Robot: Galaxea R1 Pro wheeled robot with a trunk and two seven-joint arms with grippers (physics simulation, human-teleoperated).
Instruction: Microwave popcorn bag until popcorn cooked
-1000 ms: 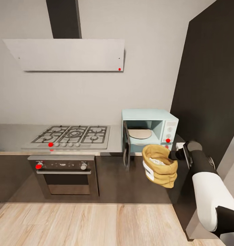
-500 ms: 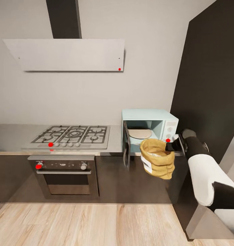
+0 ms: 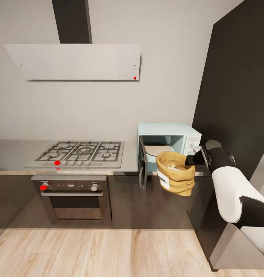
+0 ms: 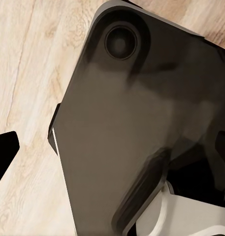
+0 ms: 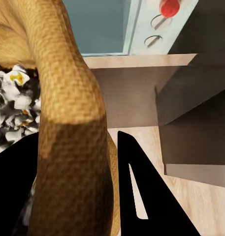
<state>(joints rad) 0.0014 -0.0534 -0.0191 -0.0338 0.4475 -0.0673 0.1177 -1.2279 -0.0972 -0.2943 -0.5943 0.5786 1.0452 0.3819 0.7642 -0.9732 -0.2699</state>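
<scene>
popcorn bag (image 3: 175, 172) held in the air just in front of the open microwave (image 3: 168, 144), at the right end of the countertop (image 3: 16, 154), its base hanging below the countertop's front edge over the dark cabinets (image 3: 159, 204). white label facing left-front; pale popcorn (image 3: 172, 167) showing at the open top, seen close as whitish puffs (image 5: 11, 101) in the right wrist view. right gripper (image 3: 193, 159) clamped on the bag's rolled rim from the right side: one dark finger (image 5: 142, 196) outside the burlap wall, the other inside the sack. microwave door (image 3: 142, 163) swung out to the left, round tray (image 3: 157, 149) visible inside, white knobs on the right panel. gas hob (image 3: 80, 152) further left on the countertop, steel oven (image 3: 76, 196) beneath it, grey hood (image 3: 76, 61) on the wall above. left gripper: jaw state cannot be told; left wrist view shows a dark glossy robot part (image 4: 142, 128) over wood floor (image 4: 28, 59).
</scene>
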